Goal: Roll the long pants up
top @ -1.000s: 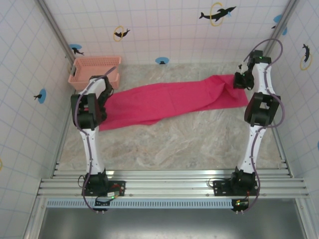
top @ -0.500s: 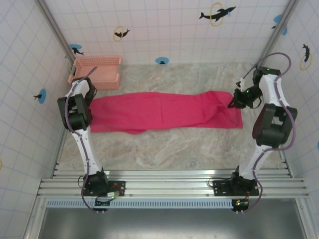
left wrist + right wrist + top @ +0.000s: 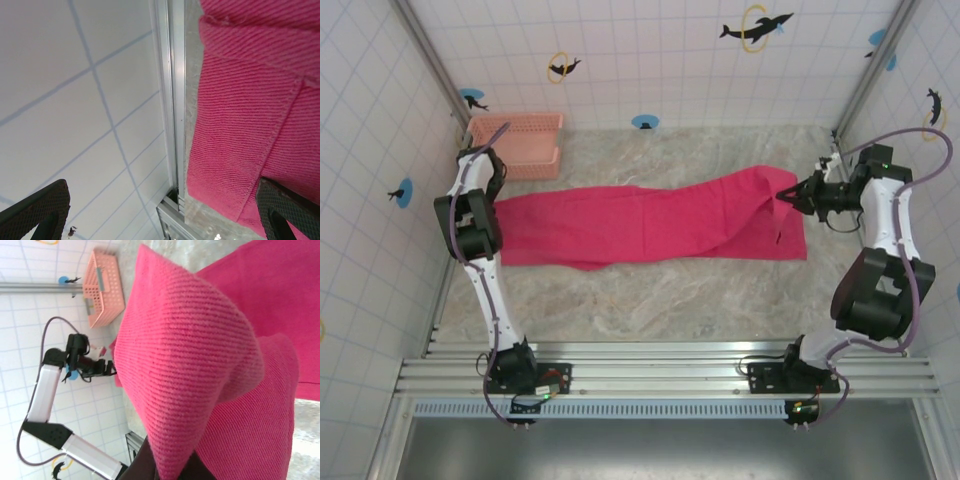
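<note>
Rolling has not yet begun: the long pants (image 3: 640, 225) lie spread flat across the middle of the top view, their right end pinched and lifted by the right gripper (image 3: 792, 197), while the left gripper (image 3: 160, 214) stands wide and empty over their left end.

Your right claw (image 3: 167, 469) pinches a raised fold of the long pants (image 3: 190, 340), which peaks into a ridge close to the lens; the rest lies flat on the surface (image 3: 306, 440). Beyond, you see the basket (image 3: 105, 280) by the tiled wall (image 3: 20, 335) and the left arm (image 3: 47, 395) at the cloth's far end
</note>
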